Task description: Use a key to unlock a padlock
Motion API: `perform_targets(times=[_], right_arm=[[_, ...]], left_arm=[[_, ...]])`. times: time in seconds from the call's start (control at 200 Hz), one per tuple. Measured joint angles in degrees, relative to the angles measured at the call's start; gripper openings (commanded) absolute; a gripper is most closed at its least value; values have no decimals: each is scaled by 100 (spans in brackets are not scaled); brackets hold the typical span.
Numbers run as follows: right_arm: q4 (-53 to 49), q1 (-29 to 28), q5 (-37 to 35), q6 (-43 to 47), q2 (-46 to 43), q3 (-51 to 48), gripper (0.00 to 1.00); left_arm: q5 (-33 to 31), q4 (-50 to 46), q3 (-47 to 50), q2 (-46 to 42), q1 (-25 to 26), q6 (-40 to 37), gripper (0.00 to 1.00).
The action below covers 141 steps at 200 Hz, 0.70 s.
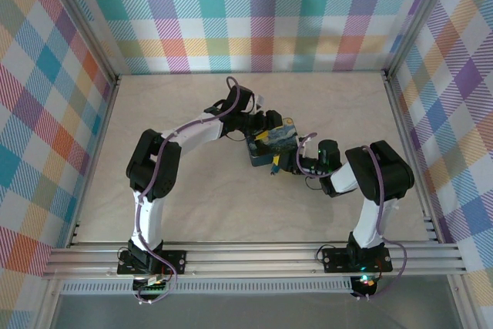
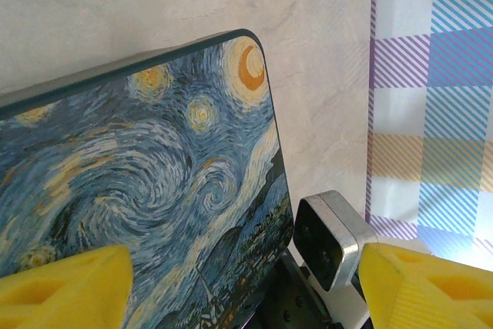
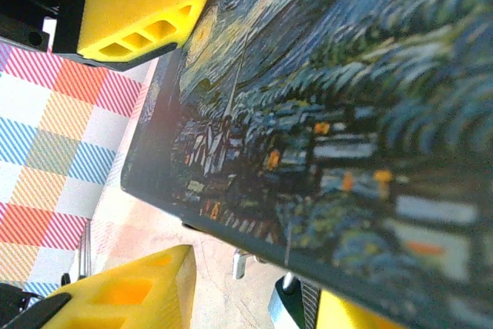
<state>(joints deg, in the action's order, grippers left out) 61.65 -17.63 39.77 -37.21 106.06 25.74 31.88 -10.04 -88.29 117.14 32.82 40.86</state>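
Note:
The dark-blue starry-night tin (image 1: pixel 271 144) lies mid-table between both arms. My left gripper (image 1: pixel 269 122) is at its far side, open, with the yellow fingers (image 2: pixel 62 287) spread wide over the tin (image 2: pixel 154 182) and not clamping it. From the near right, my right gripper (image 3: pixel 254 290) reaches under the tin's near edge (image 3: pixel 254 236), its yellow fingers (image 3: pixel 131 290) apart. A small blue, silvery piece, apparently the padlock (image 3: pixel 286 306), sits by the right finger, under that edge. A silvery tab (image 3: pixel 241 263) hangs from the edge. The key is hidden.
The right arm's wrist camera (image 2: pixel 331 240) sits just beside the tin's corner, between my left fingers. Plaid walls (image 1: pixel 254 13) enclose the table, and a metal rail (image 1: pixel 254 256) runs along the near edge. Bare tabletop (image 1: pixel 223 206) lies in front of the tin.

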Motion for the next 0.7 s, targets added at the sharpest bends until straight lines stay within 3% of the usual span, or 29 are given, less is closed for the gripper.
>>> perform_targets(times=[0.705], right_arm=[[-48,4,42,96,31,-68,15]], left_arm=[[2,-44,9,-22,0,2,78]])
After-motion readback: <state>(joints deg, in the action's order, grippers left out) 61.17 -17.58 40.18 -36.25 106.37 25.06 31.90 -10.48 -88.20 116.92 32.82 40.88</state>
